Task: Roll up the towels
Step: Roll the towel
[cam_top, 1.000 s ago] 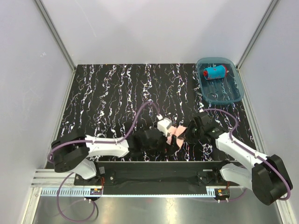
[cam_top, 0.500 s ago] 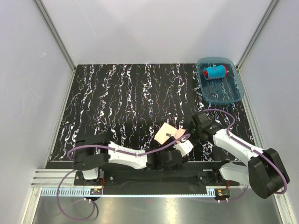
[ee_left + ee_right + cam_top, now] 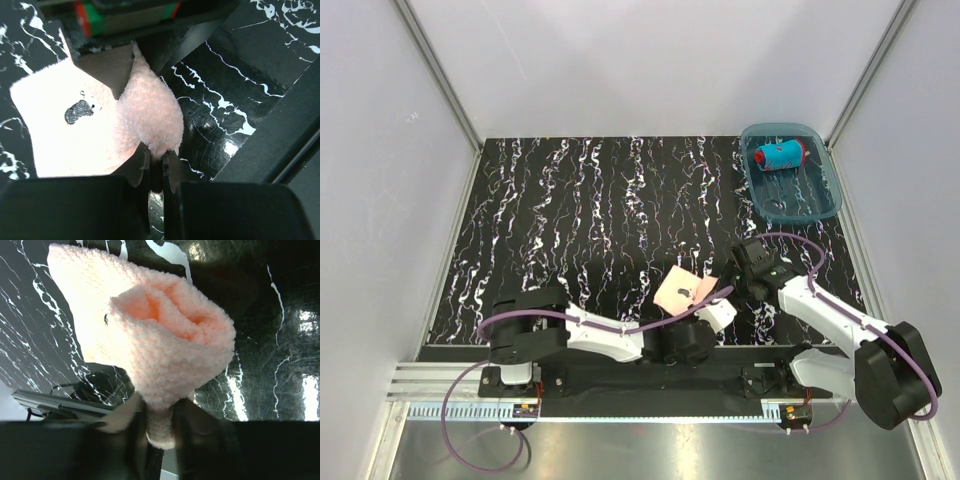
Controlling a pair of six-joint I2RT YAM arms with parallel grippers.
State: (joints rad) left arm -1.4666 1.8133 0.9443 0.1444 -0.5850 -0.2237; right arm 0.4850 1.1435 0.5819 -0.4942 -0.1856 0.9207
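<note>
My left gripper (image 3: 156, 162) was clenched on the near edge of the peach-pink towel (image 3: 147, 117). My right gripper (image 3: 160, 426) pinched the end of its loose, partly wound roll, the rest lying flat on the tabletop (image 3: 570, 220) just beyond. Well beyond both grippers, the blue towel (image 3: 779, 155) sat rolled in the tray (image 3: 817, 208), so I judged the task about half done.

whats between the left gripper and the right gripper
The pink towel, partly rolled; left gripper and right gripper each pinch it, shown in both wrist views.
</note>
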